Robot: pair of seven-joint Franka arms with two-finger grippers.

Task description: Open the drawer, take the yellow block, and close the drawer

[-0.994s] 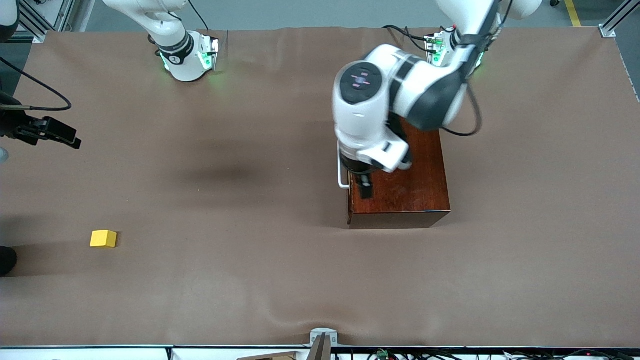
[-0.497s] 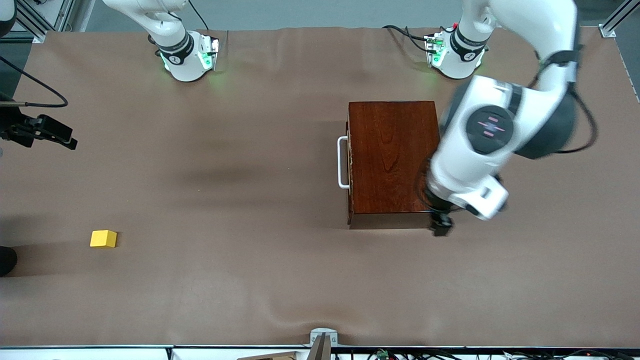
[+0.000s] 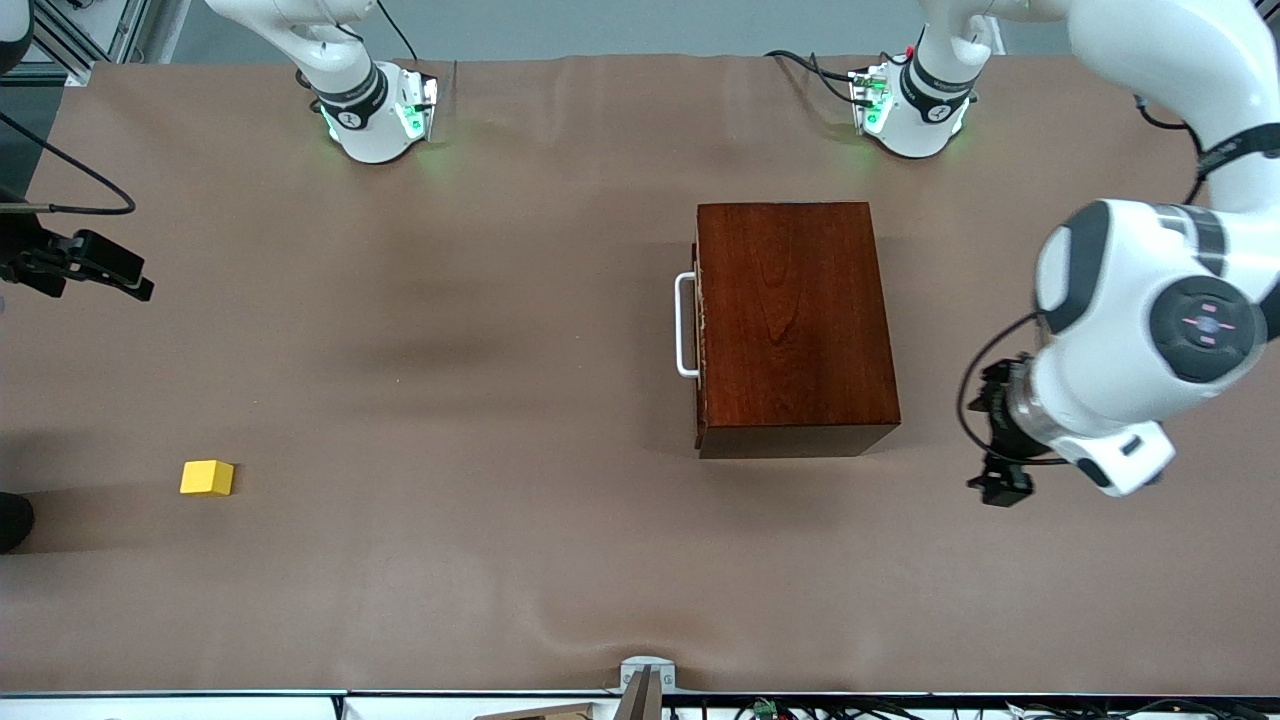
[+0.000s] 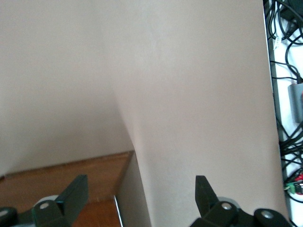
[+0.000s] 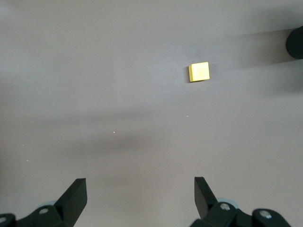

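Observation:
The dark reddish-brown box [image 3: 790, 320] stands mid-table with its drawer pushed in, and the white bar handle [image 3: 686, 325] faces the right arm's end. The yellow block [image 3: 207, 477] lies on the cloth toward the right arm's end, nearer the front camera than the box. It also shows in the right wrist view as the yellow block [image 5: 199, 72]. My left gripper [image 3: 1000, 485] hangs open and empty over the cloth beside the box, toward the left arm's end. A corner of the box [image 4: 71, 177] shows under the left gripper [image 4: 139, 189]. My right gripper [image 3: 120, 272] waits open and empty above the table's edge.
A brown cloth [image 3: 500, 350] covers the whole table. A dark round object [image 3: 12, 520] sits at the table's edge near the yellow block. Cables and a metal bracket [image 3: 645, 672] run along the edge nearest the front camera.
The left arm has swung from above the drawer handle, across the box top, out over the cloth at the left arm's end. The right gripper has barely shifted.

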